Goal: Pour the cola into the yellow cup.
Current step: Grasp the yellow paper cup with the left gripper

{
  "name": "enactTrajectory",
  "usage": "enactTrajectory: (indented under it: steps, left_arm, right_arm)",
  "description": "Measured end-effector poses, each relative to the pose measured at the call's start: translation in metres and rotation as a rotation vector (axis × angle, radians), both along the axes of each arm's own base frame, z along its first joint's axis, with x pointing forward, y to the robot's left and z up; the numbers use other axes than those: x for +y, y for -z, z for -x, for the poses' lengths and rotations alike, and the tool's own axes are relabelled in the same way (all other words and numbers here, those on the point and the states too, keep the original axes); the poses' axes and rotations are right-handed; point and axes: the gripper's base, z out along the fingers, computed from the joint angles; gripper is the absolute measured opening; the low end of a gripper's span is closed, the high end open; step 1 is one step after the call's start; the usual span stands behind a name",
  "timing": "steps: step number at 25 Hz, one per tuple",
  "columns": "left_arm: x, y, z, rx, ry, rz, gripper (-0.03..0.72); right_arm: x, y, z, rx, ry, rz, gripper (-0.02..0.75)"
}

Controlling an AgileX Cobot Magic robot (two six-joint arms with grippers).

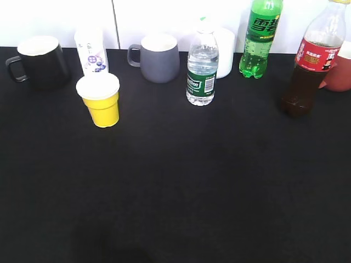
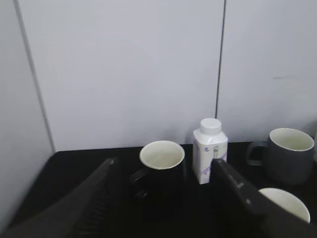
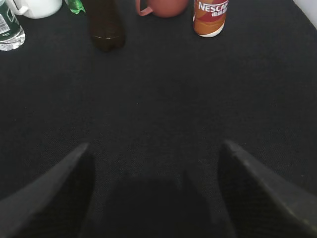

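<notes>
Here, the cola (image 1: 311, 60) and yellow cup (image 1: 100, 101) stand far apart, untouched, both grippers (image 2: 163, 198) (image 3: 153, 188) spread empty, apparently before any reach.

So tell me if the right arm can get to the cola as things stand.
Probably yes. The right gripper is open, and only bare black table lies between it and the cola.

Bright light is washing out the white wall (image 1: 164, 22) behind the worktop's far edge, the black tabletop (image 1: 175, 181) is swallowing shadows, and both wrist views are looking soft and dim.
</notes>
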Motion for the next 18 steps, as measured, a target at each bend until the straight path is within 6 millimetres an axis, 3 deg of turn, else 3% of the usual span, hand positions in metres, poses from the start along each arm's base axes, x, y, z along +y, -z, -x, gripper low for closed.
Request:
enactTrajectory:
  steps: [3,5,8,11,14,16,18]
  left_arm:
    - [-0.026,0.029,-0.046,0.031,0.099,0.045,0.434]
    - [-0.046,0.064,-0.049,0.056,0.167,0.072,0.434]
    - [-0.062,0.117,-0.039,0.112,0.226,0.044,0.434]
    - [-0.069,0.147,-0.048,0.228,0.228,-0.01,0.434]
    - [-0.075,0.168,-0.061,0.225,0.218,-0.016,0.435]
    - [-0.086,0.183,-0.067,0.179,0.302,-0.032,0.491]
    - [-0.092,0.202,-0.078,0.176,0.302,0.0,0.613]
  right_arm:
    - [0.0,0.0,0.0,0.0,0.0,0.0,0.585]
    - [0.0,0.0,0.0,0.0,0.0,0.0,0.585]
    - [0.0,0.0,0.0,0.0,0.0,0.0,0.585]
    - [0.0,0.0,0.0,0.0,0.0,0.0,0.585]
    - [0.0,0.0,0.0,0.0,0.0,0.0,0.585]
    - [0.0,0.0,0.0,0.0,0.0,0.0,0.585]
    - [0.0,0.0,0.0,0.0,0.0,0.0,0.585]
